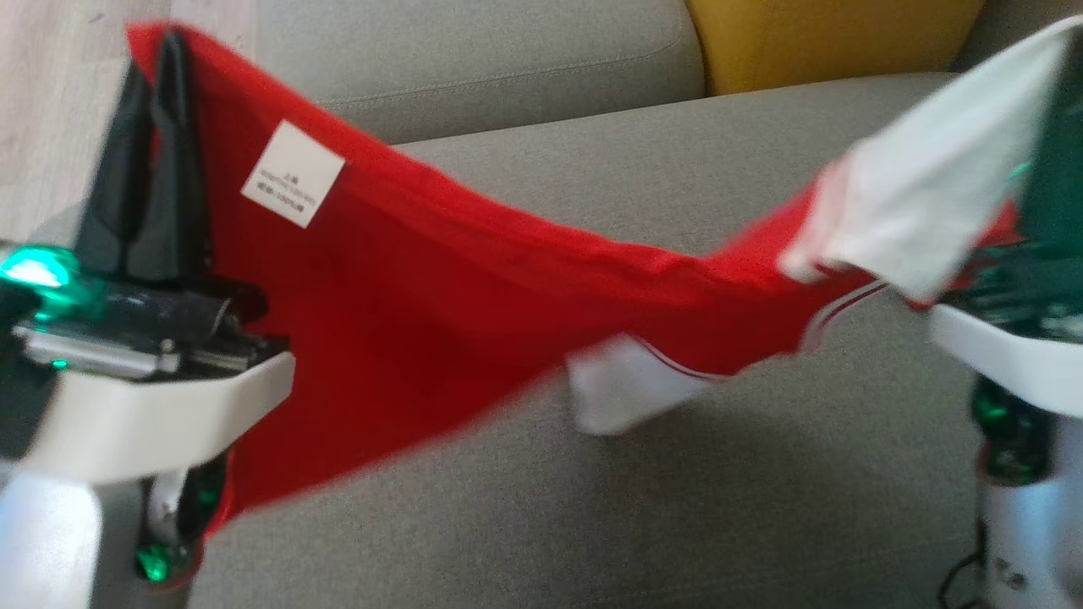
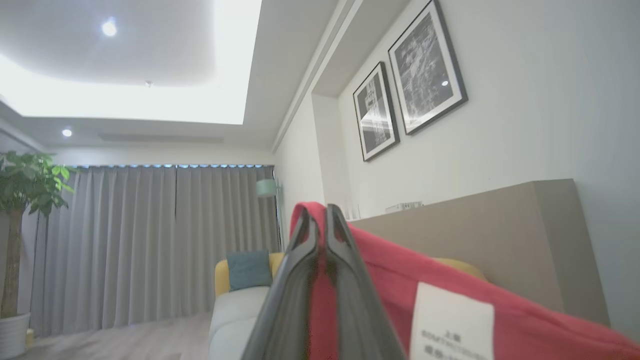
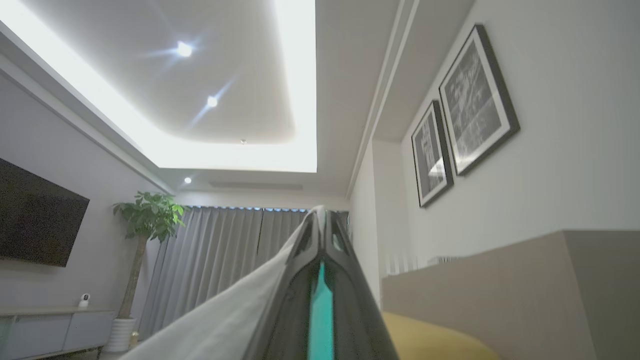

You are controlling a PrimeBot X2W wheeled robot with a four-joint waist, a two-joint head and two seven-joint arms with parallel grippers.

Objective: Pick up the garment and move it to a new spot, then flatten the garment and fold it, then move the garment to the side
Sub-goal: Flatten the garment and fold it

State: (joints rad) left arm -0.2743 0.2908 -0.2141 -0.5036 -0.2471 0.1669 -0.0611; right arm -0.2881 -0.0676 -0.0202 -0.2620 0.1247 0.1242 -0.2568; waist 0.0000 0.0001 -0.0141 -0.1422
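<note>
The garment (image 1: 440, 296), red with white sleeves and striped trim, hangs stretched between both grippers above the grey sofa seat (image 1: 677, 507). Its inner side faces me, with a white label (image 1: 292, 173) near the left end. My left gripper (image 1: 165, 51) is shut on a red corner of it; in the left wrist view that gripper (image 2: 320, 215) pinches red cloth (image 2: 450, 280) draping off to the right. At the upper right, my right gripper (image 3: 322, 215) is shut on a white sleeve (image 1: 939, 194), which trails left in the right wrist view. A second white sleeve (image 1: 622, 393) dangles low in the middle.
A yellow cushion (image 1: 829, 38) leans at the back of the sofa, whose backrest (image 1: 482, 59) runs along the top. Pale wood floor (image 1: 51, 93) shows at the far left. The wrist views look up at a wall with framed pictures (image 2: 425, 70), curtains and a potted plant (image 3: 145, 220).
</note>
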